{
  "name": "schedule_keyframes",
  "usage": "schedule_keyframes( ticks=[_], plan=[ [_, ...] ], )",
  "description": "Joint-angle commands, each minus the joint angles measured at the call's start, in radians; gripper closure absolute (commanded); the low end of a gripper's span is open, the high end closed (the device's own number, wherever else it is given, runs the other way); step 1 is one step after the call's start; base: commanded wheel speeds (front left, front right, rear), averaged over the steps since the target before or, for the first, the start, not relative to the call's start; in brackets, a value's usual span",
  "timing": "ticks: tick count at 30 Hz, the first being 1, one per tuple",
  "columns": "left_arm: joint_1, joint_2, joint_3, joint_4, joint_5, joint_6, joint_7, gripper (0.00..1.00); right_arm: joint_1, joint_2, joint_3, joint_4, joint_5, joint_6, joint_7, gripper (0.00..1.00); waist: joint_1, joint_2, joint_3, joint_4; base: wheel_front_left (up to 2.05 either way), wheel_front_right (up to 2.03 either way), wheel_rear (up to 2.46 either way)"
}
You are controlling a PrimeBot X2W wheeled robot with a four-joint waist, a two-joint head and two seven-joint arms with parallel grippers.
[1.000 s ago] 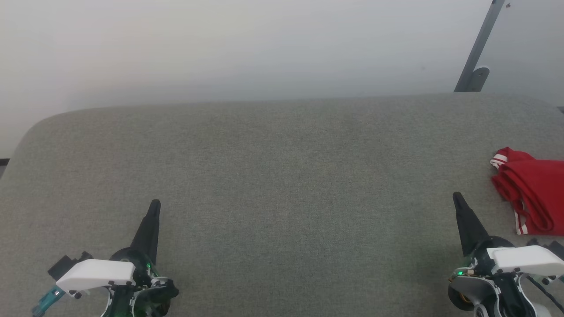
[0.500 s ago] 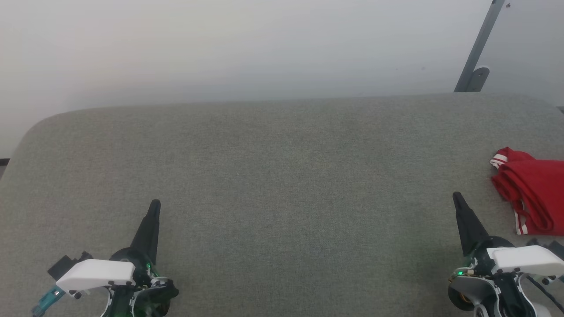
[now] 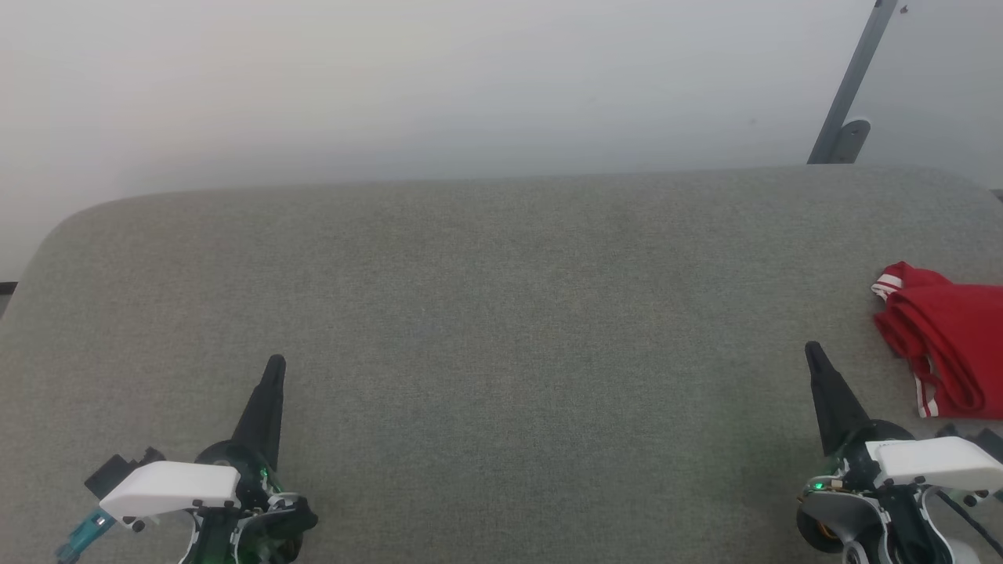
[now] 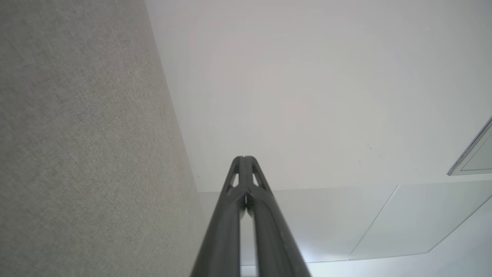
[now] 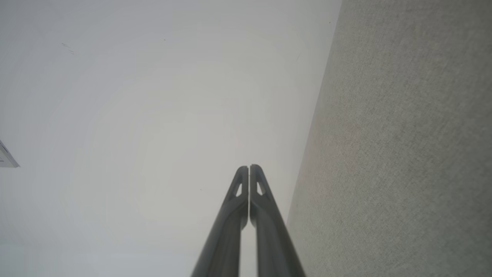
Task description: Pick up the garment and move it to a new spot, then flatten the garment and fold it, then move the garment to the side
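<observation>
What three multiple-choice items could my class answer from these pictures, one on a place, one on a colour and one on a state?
1. Where does the garment lie on the grey surface?
A. In the middle
B. At the right edge of the head view, past the right gripper
C. At the far left

2. What is the garment's main colour?
A. Blue
B. Green
C. Red, with white stripes on the trim

3. How do the left gripper and the right gripper stand?
A. Both shut, holding nothing
B. Both wide open
C. The right one shut on the garment

Key:
1 B: the head view shows it folded at the right edge, apart from the fingers.
2 C: red cloth with white-striped trim shows there.
3 A: each wrist view shows two fingers pressed together with nothing between.
</observation>
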Motion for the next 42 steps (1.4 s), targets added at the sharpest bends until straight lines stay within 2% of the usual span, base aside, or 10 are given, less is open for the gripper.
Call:
schedule_keyframes(
  ticks=[1, 42],
  plan=[
    [-0.011, -0.002, 0.004, -0.001, 0.004, -0.003, 0.003, 1.0, -0.006, 0.003, -0.001, 0.001, 0.004, 0.0, 0.002, 1.0, 0.0, 0.0, 0.0, 0.0, 0.0, 0.0, 0.0],
    [-0.011, -0.003, 0.005, -0.001, 0.005, -0.003, 0.004, 1.0, -0.006, 0.003, -0.001, 0.001, 0.005, 0.0, 0.001, 1.0, 0.0, 0.0, 0.0, 0.0, 0.0, 0.0, 0.0]
  ],
)
